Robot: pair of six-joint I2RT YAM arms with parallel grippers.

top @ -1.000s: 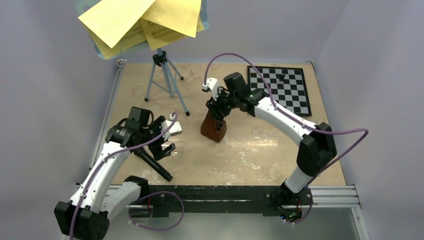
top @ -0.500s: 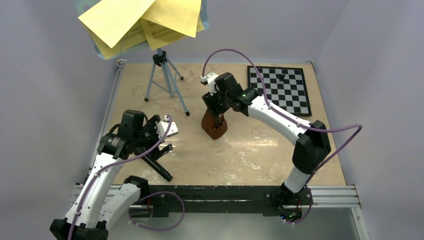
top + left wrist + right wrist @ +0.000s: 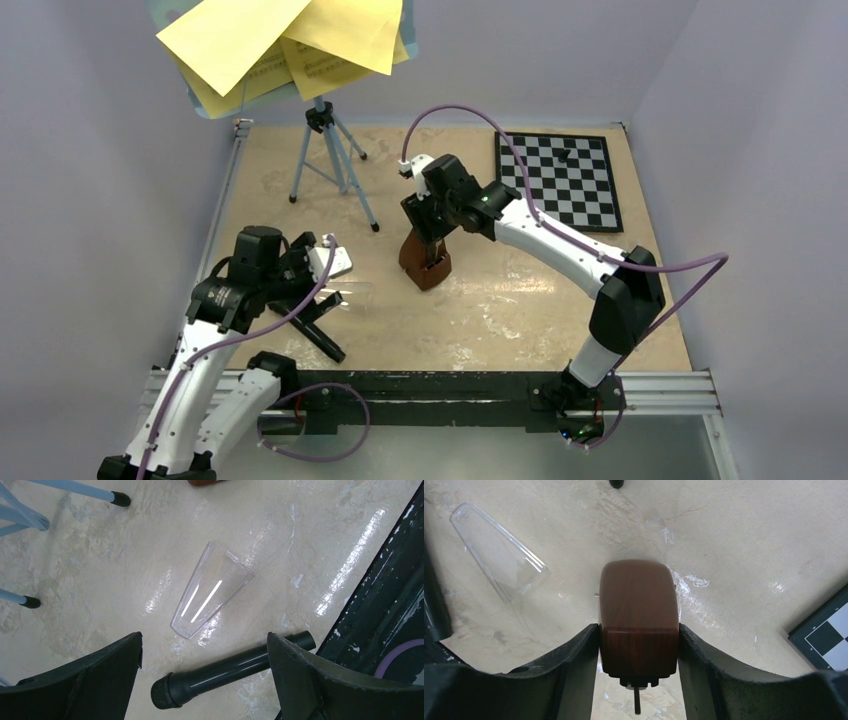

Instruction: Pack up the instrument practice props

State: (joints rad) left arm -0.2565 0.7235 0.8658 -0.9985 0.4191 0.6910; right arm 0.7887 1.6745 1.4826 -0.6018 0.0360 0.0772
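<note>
Nearest me a black tube lies on the table. My left jaws hang wide apart above it, empty. Just beyond it lies a clear cover on its side.

Farther out, mid-table, my right jaws are clamped on the metronome, one on each flat side. It leans in the grip, and I cannot tell whether it is clear of the table. I judge that setting it down and letting go of it is my step in hand. I should keep the squeeze steady and square on the smooth wood until it stands firmly, move slowly, and watch for it sliding. The cover likely belongs on it, so my left jaws should close gently across its narrow width.

At the far left, the stand stands upright with the pages on its tray. The chessboard lies far right.
</note>
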